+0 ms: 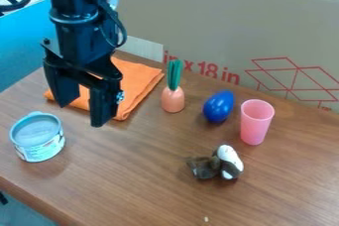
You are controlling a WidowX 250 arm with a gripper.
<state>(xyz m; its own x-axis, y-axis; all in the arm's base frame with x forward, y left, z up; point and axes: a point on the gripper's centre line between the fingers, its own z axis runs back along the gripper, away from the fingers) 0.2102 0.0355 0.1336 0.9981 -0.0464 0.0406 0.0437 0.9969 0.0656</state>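
From where I am standing, the black claw [82,114] is hanging above the wooden surface [152,190], its two fingers spreading apart and gripping nothing. The orange cloth [139,79] is lying folded behind it, partly showing through the finger gap; whether claw and cloth are touching, I cannot tell. The round tin can [38,141] is standing upright at the left of the view, near the claw but apart from it. Farther right, the orange toy carrot with green leaves [173,98] is standing just beyond the cloth, the blue egg-shaped toy [218,107] is resting beside the pink plastic cup [256,121], and a small brown-and-white object [228,163] is lying nearer the camera. In my judgement, good positioning here is calling for a level claw, with height being checked before any sideways travel. Low fingertips are risking a snag on the soft cloth or a knock against the can's rim. Any contact with the can is needing even pressure on opposite walls; any contact with cloth, a shallow pinch.
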